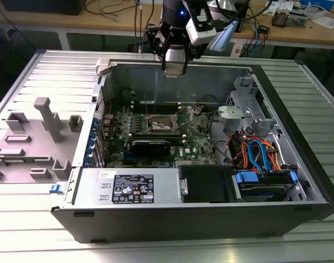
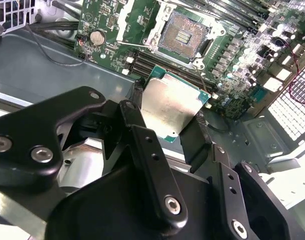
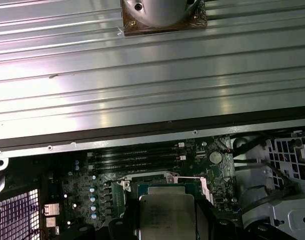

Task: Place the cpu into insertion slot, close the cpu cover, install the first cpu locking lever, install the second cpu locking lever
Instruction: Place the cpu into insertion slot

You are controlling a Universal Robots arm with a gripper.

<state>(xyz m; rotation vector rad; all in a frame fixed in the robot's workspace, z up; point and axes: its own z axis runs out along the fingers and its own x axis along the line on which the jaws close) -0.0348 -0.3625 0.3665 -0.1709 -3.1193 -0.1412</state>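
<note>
My gripper (image 1: 174, 70) hangs above the far wall of the open computer case (image 1: 96, 211), shut on the cpu. The cpu (image 2: 170, 105) is a flat square chip with a dull silver top, pinched by its edges between the two black fingers (image 2: 136, 95); the first wrist view shows it too (image 3: 167, 214). Well below on the green motherboard lies the insertion slot (image 2: 185, 34), dark, square and uncovered, with its contact field bare. It also appears in the exterior view (image 1: 160, 124). A silver frame that may be the cpu cover (image 2: 126, 22) stands folded back beside the slot.
Long black memory slots (image 2: 152, 62) run beside the socket. A labelled power supply (image 1: 134, 189) sits at the case front, with a drive cage and blue and orange cables (image 1: 260, 153) on the exterior view's right. A grey fixture (image 1: 44, 131) stands on the ribbed table.
</note>
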